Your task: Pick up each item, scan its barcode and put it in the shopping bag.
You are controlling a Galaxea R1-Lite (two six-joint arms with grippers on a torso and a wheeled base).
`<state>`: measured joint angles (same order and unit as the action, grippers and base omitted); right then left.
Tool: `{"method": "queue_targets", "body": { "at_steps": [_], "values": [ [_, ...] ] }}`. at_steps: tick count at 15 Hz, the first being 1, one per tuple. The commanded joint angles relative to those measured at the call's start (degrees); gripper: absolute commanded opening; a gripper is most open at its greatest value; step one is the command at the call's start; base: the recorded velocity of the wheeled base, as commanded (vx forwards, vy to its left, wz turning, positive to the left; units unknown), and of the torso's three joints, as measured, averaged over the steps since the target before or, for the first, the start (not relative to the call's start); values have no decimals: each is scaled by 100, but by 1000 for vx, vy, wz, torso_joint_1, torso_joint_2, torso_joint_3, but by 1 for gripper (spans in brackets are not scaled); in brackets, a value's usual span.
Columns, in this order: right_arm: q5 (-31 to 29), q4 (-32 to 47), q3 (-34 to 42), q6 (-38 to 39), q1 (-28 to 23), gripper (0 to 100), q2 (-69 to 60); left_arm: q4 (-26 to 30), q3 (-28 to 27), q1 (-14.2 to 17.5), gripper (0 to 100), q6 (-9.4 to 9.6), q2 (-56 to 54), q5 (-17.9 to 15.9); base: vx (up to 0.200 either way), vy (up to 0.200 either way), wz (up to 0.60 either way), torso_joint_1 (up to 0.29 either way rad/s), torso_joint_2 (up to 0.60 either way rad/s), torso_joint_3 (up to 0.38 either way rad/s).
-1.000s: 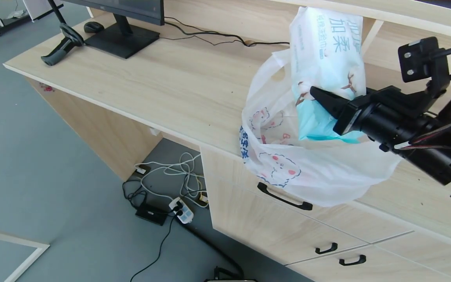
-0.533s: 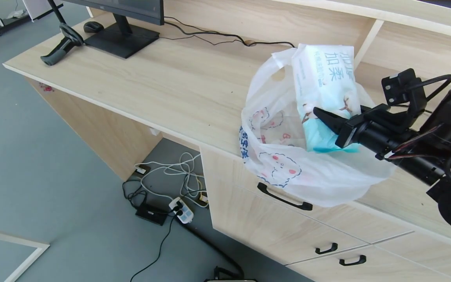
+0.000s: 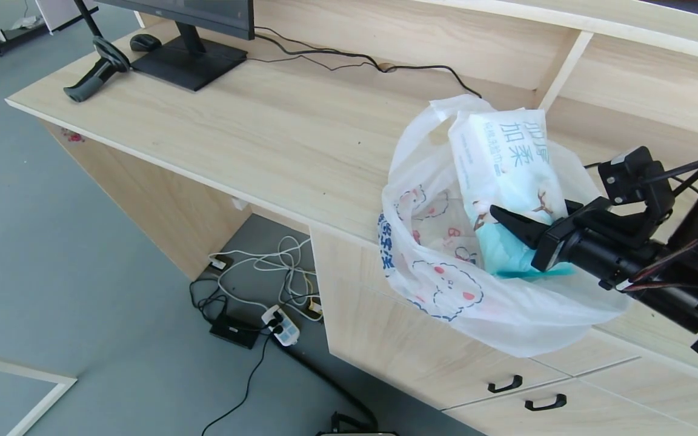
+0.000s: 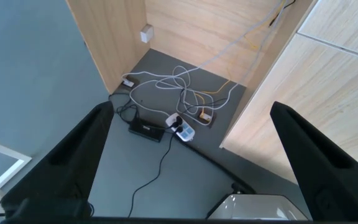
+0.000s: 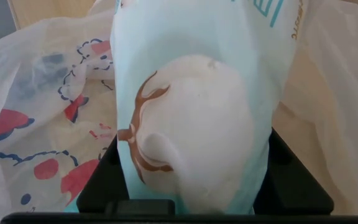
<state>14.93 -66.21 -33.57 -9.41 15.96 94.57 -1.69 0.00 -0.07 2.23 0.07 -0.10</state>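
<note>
A white and teal tissue pack (image 3: pixel 509 175) stands upright with its lower end inside the translucent white shopping bag (image 3: pixel 440 272) printed with red and blue cartoons, which hangs over the counter's front edge. My right gripper (image 3: pixel 521 233) is shut on the pack's lower part, reaching into the bag's mouth from the right. In the right wrist view the tissue pack (image 5: pixel 194 118) sits squeezed between both black fingers (image 5: pixel 101 183), with the bag's wall (image 5: pixel 42 137) behind it. My left gripper (image 4: pixel 191 162) hangs open over the floor, nothing between its fingers. A black barcode scanner (image 3: pixel 91 72) lies at the counter's far left.
A monitor stand (image 3: pixel 188 57) and a mouse (image 3: pixel 144 41) sit at the back left of the wooden counter (image 3: pixel 252 133). Drawers with black handles (image 3: pixel 505 385) are below the bag. Cables and a power strip (image 3: pixel 282 324) lie on the floor under the counter.
My right gripper has lowered the tissue pack further down into the bag. The bag has sagged and shifted a little to the right.
</note>
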Motion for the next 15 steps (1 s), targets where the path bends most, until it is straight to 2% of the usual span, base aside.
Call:
{"method": "queue_targets", "body": {
  "at_steps": [1,3,4,12,15],
  "values": [
    [1,29,-27,1,21,0,123,-6,0,-1,100,-3,1,1,0,0,0,0,0,0],
    [-17,20,70,-17,21,0,105,-6,0,-1,100,-3,1,1,0,0,0,0,0,0],
    [-34,20,114,-17,21,100,105,-6,0,-1,100,-3,1,1,0,0,0,0,0,0],
    [-113,11,-229,194,-23,100,-352,-6,0,-1,100,5,1,1,0,0,0,0,0,0],
    [-456,20,-185,97,180,100,-985,-6,0,-1,100,-3,1,1,0,0,0,0,0,0]
  ]
}}
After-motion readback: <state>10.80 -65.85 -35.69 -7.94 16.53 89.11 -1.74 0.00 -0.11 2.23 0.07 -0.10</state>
